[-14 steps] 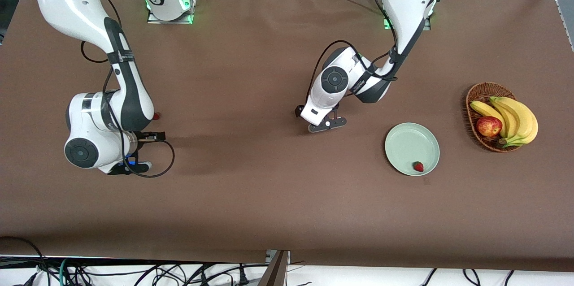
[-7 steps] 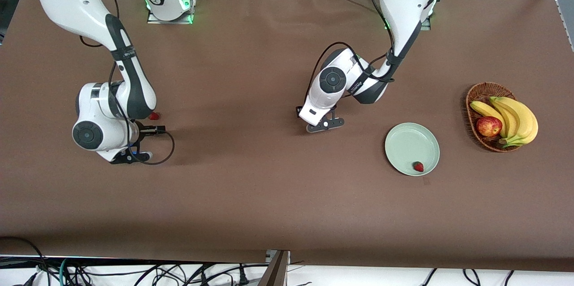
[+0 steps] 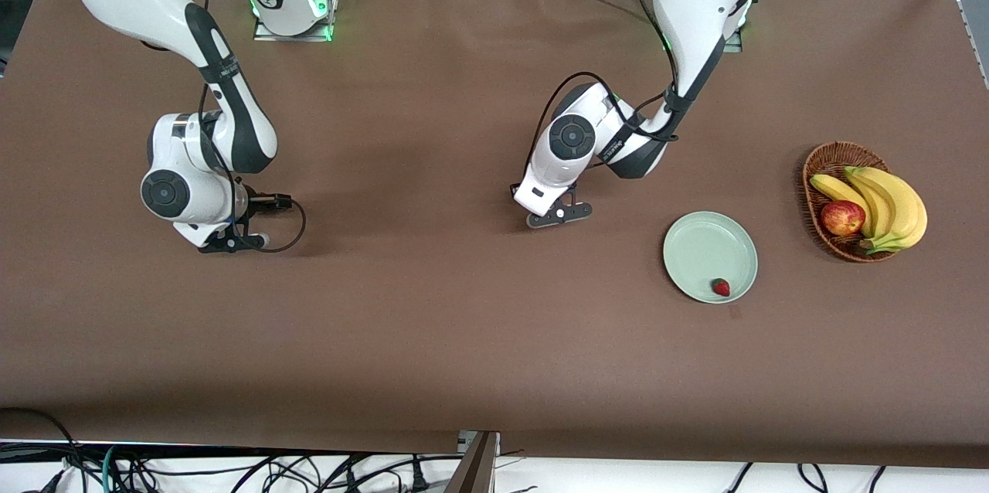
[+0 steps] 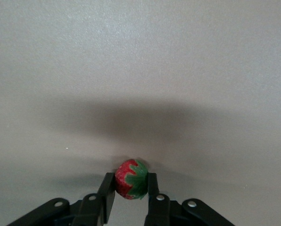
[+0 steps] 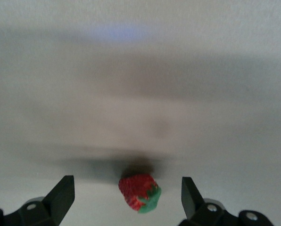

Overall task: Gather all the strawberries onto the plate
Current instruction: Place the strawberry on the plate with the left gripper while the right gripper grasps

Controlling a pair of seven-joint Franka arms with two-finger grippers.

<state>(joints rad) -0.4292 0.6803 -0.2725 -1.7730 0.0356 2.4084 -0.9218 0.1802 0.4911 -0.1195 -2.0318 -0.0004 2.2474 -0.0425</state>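
We find no text that we can read. The left arm [image 3: 618,145] has a dark band with small white lettering near its wrist, and the right arm [image 3: 224,76] has a similar band, but we cannot make out a single letter on either. We see no labels, numbers, brands or signs anywhere else in these views.
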